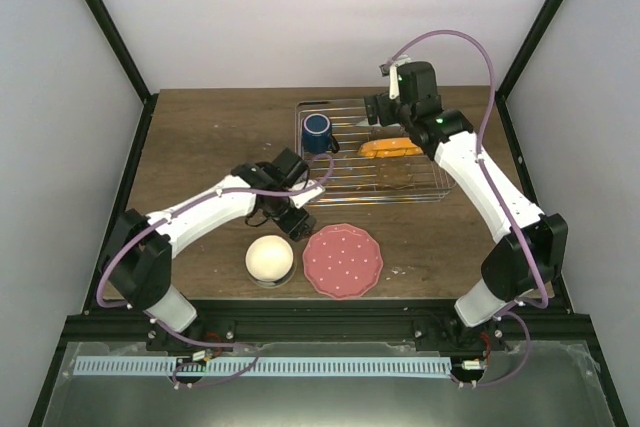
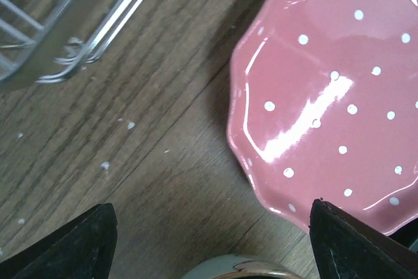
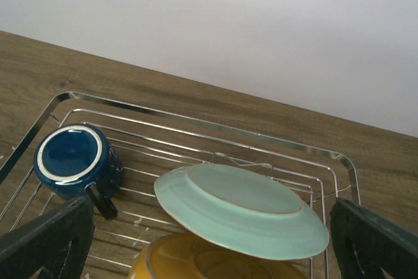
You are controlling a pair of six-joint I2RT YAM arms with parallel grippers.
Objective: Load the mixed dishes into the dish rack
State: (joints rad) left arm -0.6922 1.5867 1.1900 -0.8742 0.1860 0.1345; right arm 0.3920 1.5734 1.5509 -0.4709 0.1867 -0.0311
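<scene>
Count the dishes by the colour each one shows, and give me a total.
dark blue mug: 1
mint-green dish: 1
orange dish: 1
cream-white bowl: 1
pink-red dotted plate: 1
Total: 5

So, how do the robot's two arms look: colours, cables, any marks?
The left arm and right arm have white shells with black joints. A thin lavender cable loops loosely along each. The pincer fingers are black and wedge-shaped. A small green light glows near the right wrist.
</scene>
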